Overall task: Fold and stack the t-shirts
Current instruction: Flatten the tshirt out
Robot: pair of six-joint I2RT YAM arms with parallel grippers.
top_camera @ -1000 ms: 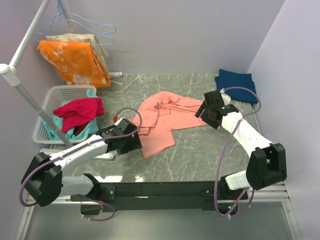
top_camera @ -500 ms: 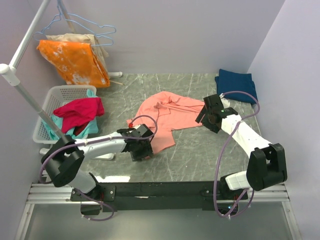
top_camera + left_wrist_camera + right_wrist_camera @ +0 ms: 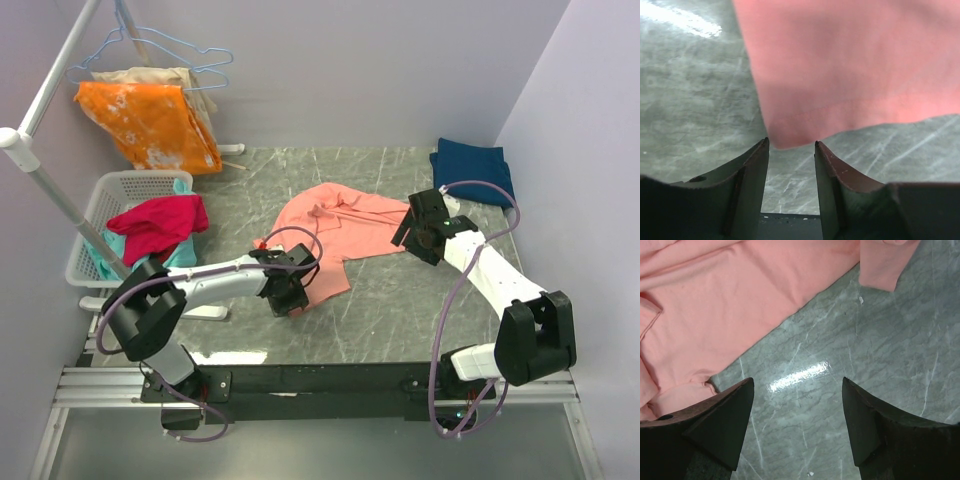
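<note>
The salmon-pink t-shirt [image 3: 325, 235] lies crumpled and spread on the middle of the table. The dark navy t-shirt [image 3: 472, 165] lies folded at the back right corner. My left gripper [image 3: 291, 296] is open at the pink shirt's near corner. In the left wrist view the pink shirt [image 3: 850, 65] fills the top, and its corner sits just at the tips of the left gripper [image 3: 791, 142]. My right gripper [image 3: 421, 229] is open and empty over bare table beside the shirt's right edge. In the right wrist view the pink shirt [image 3: 730, 300] lies beyond the right gripper [image 3: 797, 380].
A white basket [image 3: 100, 215] at the left holds a magenta-red garment [image 3: 155, 225] and a teal cloth. An orange white-blotched cloth [image 3: 150, 120] hangs on a rack at the back left, whose white pole [image 3: 60, 200] slants over the basket. The walls are close on the right and at the back.
My left gripper has moved a little right and down at the pink shirt's near corner. My right gripper has barely moved. The shirts lie as before.
</note>
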